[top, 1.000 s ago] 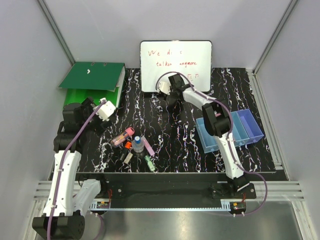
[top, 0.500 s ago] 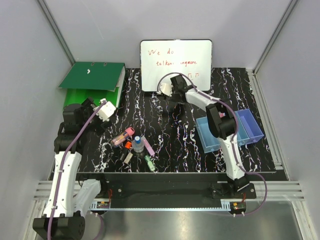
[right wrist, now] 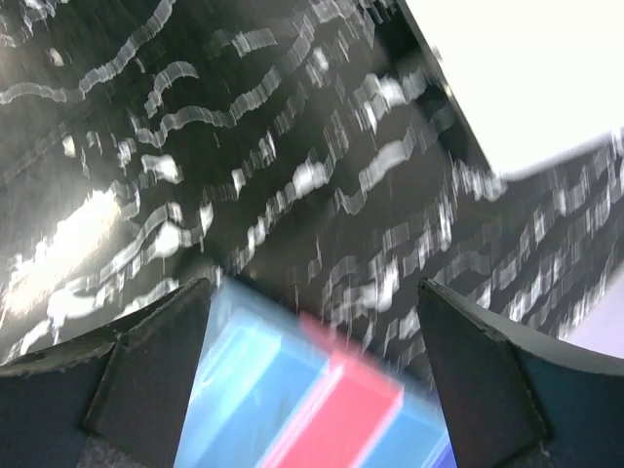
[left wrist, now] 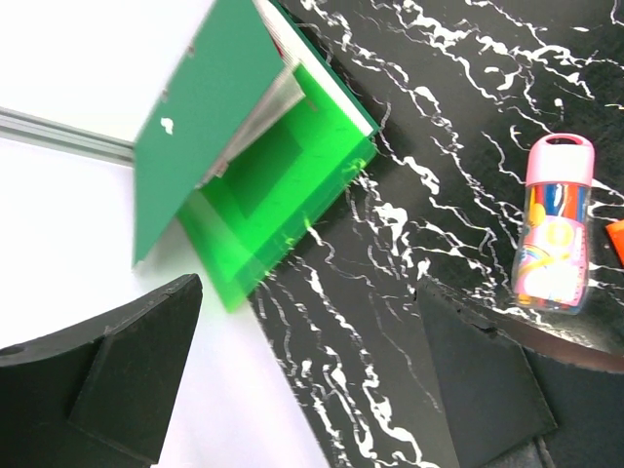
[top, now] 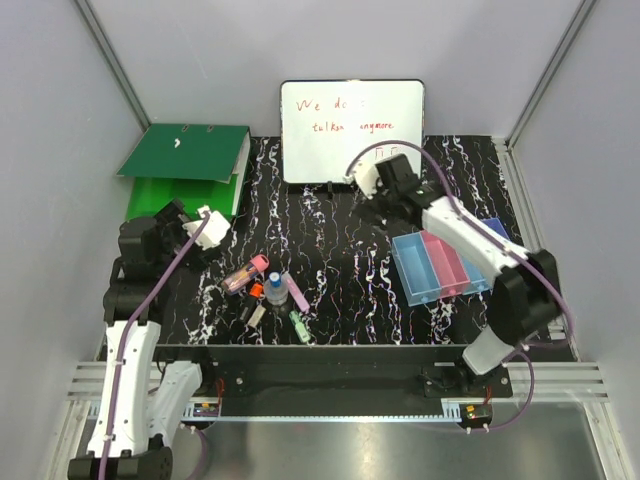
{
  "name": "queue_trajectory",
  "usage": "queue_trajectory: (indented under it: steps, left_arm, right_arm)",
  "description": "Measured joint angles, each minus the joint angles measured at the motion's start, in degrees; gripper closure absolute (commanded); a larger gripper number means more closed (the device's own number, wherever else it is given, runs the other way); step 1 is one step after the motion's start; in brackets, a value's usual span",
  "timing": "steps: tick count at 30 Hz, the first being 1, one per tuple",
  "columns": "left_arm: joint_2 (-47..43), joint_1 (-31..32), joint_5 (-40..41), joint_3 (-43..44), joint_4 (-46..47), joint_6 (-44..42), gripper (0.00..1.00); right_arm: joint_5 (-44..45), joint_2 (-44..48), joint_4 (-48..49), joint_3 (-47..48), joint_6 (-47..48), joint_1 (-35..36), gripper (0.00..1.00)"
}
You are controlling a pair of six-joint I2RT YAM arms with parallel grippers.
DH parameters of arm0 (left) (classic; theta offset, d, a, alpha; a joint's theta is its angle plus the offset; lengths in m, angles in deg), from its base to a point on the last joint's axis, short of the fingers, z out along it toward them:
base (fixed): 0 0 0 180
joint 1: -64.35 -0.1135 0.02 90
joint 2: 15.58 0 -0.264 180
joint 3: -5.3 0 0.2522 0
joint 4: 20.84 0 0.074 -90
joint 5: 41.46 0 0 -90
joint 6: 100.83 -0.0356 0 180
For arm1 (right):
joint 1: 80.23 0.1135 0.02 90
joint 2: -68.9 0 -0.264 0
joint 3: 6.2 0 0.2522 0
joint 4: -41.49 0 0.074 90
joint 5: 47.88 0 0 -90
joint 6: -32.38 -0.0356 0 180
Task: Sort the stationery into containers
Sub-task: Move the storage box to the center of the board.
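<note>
Top external view: the stationery lies in one small heap on the black marbled table (top: 345, 290), at about 7 o'clock from the table's middle. A clear bottle with blue cap (top: 275, 291) sits in the middle of the heap. The pink-capped tube (top: 245, 274) lies at its 10 o'clock, the orange-red piece (top: 256, 291) just beside it at 9 o'clock, the lilac stick (top: 297, 291) at 3 o'clock, and the green clip-like piece (top: 299, 325) at 5 o'clock.

The containers (top: 418, 272), joined see-through bins in light blue and pink, sit well apart at the table's 4 o'clock.

The right gripper (top: 402, 206) hangs above the bins' 11 o'clock corner, fingers spread wide, holding nothing. The left gripper (left wrist: 307, 289) is at 9 o'clock, fingers also spread and bare, near the green ring binder (top: 190, 160) at 10 o'clock. A whiteboard (top: 352, 130) stands at 12 o'clock.
</note>
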Motion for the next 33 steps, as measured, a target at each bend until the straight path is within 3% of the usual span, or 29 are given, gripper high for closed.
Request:
queue_trajectory:
  steps: [5,10,17,25,28,29,30,31,33]
  left_arm:
    - [-2.7,0.0,-0.2,-0.3,-1.1,-2.1,0.01]
    - [-4.3,0.0,-0.2,-0.4,-1.7,-3.0,0.01]
    - [-4.8,0.0,-0.1,-0.4,-4.2,-3.8,0.01]
    - [-4.9,0.0,-0.1,-0.3,-4.7,-4.5,0.01]
    - [-4.8,0.0,-0.2,0.0,-4.9,-4.5,0.01]
    - [-4.7,0.0,-0.2,0.2,-5.0,-4.6,0.01]
    - [-4.6,0.0,-0.2,0.5,-5.2,-4.7,0.01]
    - [-4.4,0.0,-0.3,0.8,-5.4,-4.7,0.01]
    - [-4.0,0.0,-0.3,1.6,-5.6,-4.9,0.01]
  right_arm:
    - [3.1,8.0,-1.7,-6.9,-5.9,-5.8,0.06]
    - [5.5,6.9,-4.0,-10.3,-9.0,-14.2,0.09]
    - [5.4,5.7,-5.0,-11.4,-10.8,-18.5,0.12]
    - [4.0,5.7,-5.4,-16.2,-12.1,-22.4,0.28]
    - [2.9,5.7,-5.8,-17.5,-12.2,-23.2,0.59]
    - [2.3,5.7,-5.9,-17.9,-12.3,-23.3,0.84]
    - [1.9,5.7,-6.0,-18.0,-12.0,-23.3,0.94]
    - [2.3,5.7,-6.0,-18.2,-11.9,-23.3,1.00]
    - [1.1,5.7,-6.0,-18.1,-12.2,-23.5,1.00]
